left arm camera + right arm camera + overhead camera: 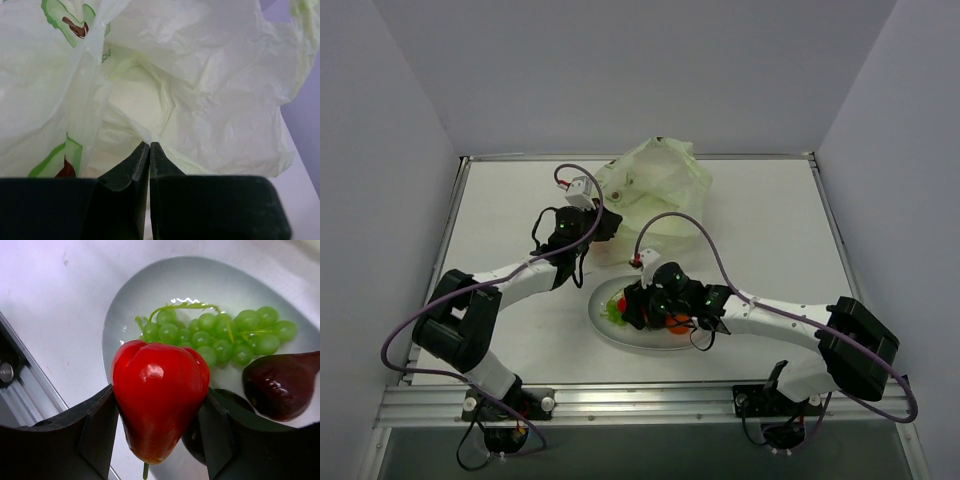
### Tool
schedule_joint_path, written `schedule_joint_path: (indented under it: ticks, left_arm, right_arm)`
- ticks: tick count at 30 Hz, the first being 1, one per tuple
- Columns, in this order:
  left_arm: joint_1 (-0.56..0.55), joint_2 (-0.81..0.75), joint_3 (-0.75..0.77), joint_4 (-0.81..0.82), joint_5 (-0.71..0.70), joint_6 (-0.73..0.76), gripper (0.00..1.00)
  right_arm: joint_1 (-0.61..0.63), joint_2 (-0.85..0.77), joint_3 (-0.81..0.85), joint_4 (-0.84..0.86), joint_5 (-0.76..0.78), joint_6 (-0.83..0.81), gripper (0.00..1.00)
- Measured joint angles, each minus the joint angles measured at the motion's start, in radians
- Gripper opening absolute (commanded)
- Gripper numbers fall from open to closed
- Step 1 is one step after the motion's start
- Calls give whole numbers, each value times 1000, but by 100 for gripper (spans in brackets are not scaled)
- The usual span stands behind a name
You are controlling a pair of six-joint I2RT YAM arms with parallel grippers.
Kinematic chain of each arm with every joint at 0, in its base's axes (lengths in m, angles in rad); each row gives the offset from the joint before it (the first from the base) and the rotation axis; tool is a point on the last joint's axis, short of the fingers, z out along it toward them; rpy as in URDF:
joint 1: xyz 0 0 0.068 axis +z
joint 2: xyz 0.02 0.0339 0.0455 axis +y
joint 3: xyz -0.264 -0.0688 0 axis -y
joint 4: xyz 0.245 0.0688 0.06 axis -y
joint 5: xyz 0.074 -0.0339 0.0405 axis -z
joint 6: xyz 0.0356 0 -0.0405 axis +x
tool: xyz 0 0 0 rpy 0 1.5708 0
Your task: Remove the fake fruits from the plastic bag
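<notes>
The pale green-white plastic bag (pixel 658 188) lies crumpled at the back of the table and fills the left wrist view (pixel 200 90). My left gripper (pixel 149 145) is shut, pinching a fold of the bag at its left edge (pixel 603 225). My right gripper (pixel 160 405) is shut on the red strawberry-like piece (pixel 157 395) and holds it over the white oval plate (pixel 150 290). The green grape bunch (pixel 220 335) and two dark maroon balls (pixel 282 385) lie on the plate. A round orange (pixel 677 323) shows beside the gripper in the top view.
The white oval plate (pixel 605 325) sits near the front edge between the two arms. A metal rail (pixel 20 390) runs along the table's front edge. White walls enclose the table on three sides.
</notes>
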Motion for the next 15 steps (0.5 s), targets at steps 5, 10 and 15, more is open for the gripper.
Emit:
schedule_joint_path:
  ticks: [5, 10, 15]
  left_arm:
    - [0, 0, 33, -3, 0, 2, 2]
    - [0, 0, 35, -29, 6, 2, 2]
    - [0, 11, 77, -52, 19, 1, 2]
  right_arm:
    - [55, 29, 4, -32, 31, -35, 43]
    - [82, 41, 21, -80, 78, -56, 68]
    - [85, 49, 37, -106, 126, -72, 82]
